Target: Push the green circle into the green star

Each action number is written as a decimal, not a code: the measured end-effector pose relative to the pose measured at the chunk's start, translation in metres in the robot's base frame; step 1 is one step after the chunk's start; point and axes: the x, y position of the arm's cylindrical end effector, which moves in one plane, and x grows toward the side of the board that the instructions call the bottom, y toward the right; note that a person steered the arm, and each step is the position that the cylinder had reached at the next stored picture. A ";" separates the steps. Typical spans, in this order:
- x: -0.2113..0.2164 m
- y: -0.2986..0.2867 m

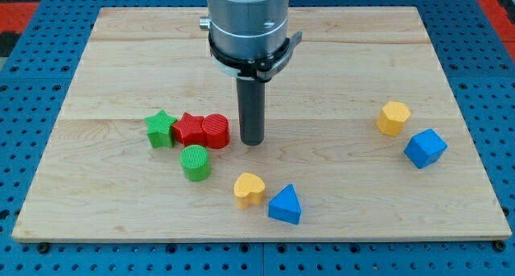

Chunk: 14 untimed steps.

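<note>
The green circle (195,162) lies on the wooden board left of centre, toward the view's bottom. The green star (161,129) sits up and to the left of it, a small gap apart. A red star (188,129) touches the green star's right side, and a red circle (216,131) touches the red star. My tip (253,141) is down on the board just right of the red circle, up and to the right of the green circle, touching neither green block.
A yellow heart (249,189) and a blue triangle (285,204) lie near the view's bottom centre. A yellow hexagon (393,117) and a blue cube-like block (424,148) lie at the view's right. The board (338,67) rests on a blue pegboard.
</note>
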 end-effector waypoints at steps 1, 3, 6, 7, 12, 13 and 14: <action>0.010 -0.001; 0.031 0.017; 0.044 -0.039; 0.021 -0.067; 0.080 -0.111; 0.059 -0.119; 0.030 -0.142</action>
